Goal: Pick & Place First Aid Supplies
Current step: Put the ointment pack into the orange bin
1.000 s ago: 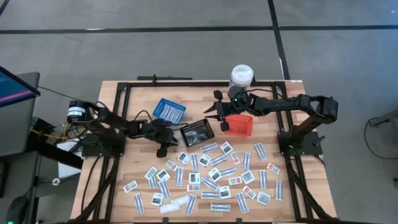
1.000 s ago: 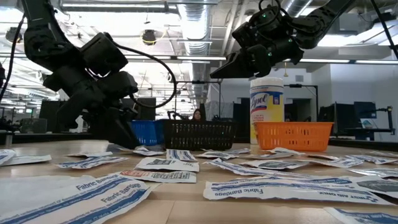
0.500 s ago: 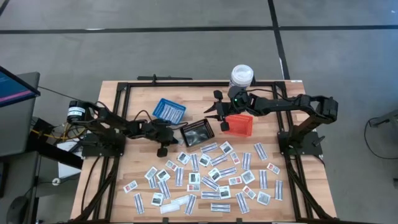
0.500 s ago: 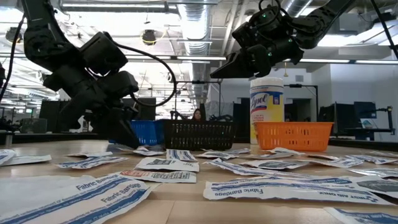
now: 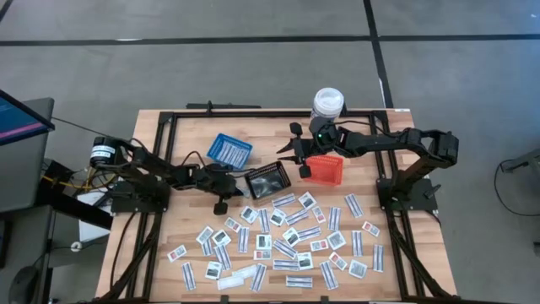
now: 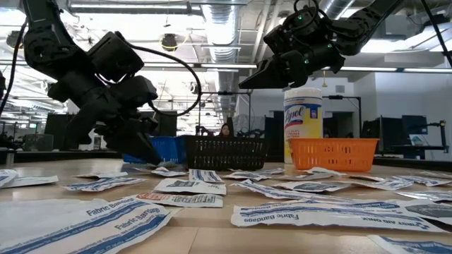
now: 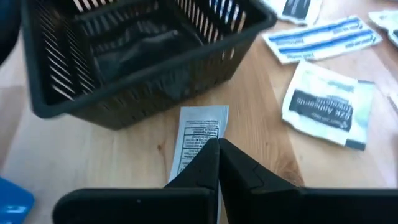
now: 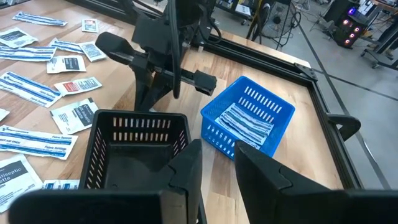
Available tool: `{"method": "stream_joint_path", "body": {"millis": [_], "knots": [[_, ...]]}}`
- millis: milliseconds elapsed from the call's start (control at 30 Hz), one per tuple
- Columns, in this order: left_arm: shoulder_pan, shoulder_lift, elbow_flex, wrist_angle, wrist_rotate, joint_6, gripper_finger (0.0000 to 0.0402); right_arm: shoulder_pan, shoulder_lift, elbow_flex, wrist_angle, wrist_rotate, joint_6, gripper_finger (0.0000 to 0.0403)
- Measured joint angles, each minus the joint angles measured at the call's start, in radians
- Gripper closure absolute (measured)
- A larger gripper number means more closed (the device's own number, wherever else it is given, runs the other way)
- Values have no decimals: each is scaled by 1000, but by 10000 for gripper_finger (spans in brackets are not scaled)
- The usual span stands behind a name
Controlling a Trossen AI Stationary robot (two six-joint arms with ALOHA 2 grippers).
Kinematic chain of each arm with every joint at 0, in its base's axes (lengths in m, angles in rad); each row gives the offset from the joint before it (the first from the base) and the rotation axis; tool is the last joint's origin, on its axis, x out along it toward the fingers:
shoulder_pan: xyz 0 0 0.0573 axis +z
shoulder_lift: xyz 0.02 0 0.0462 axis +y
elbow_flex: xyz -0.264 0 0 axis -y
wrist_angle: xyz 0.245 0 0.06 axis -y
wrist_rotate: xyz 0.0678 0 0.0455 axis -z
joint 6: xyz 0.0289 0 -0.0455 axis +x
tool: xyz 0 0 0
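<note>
White paper, thin and limp: my left gripper (image 7: 217, 144) pinches one end of a small printed packet (image 7: 200, 134) lying on the wood just beside the black basket (image 7: 130, 59). It looks light, floppy and easily creased, so an edge suits. My right gripper (image 8: 214, 158) hovers over that basket, fingers slightly parted, empty.

We see a grey concrete floor (image 5: 253, 76) with dark lines, a pale wooden table (image 5: 396, 270), and bright ceiling strip lights (image 6: 219, 10) overhead.

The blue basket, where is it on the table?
In the high view, the blue basket sits left of the table's centre, just behind the black basket.
</note>
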Motion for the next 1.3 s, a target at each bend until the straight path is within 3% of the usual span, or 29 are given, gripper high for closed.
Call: {"method": "stream_joint_path", "body": {"millis": [567,900,1300], "knots": [[-9,-395,2,54,-29,6,395,51,1,0,114,0,2,316],[-8,-389,2,224,-63,47,395,147,188,51,360,0,1,316],[-8,-342,1,226,-113,27,395,161,314,223,223,36,54,316]]}}
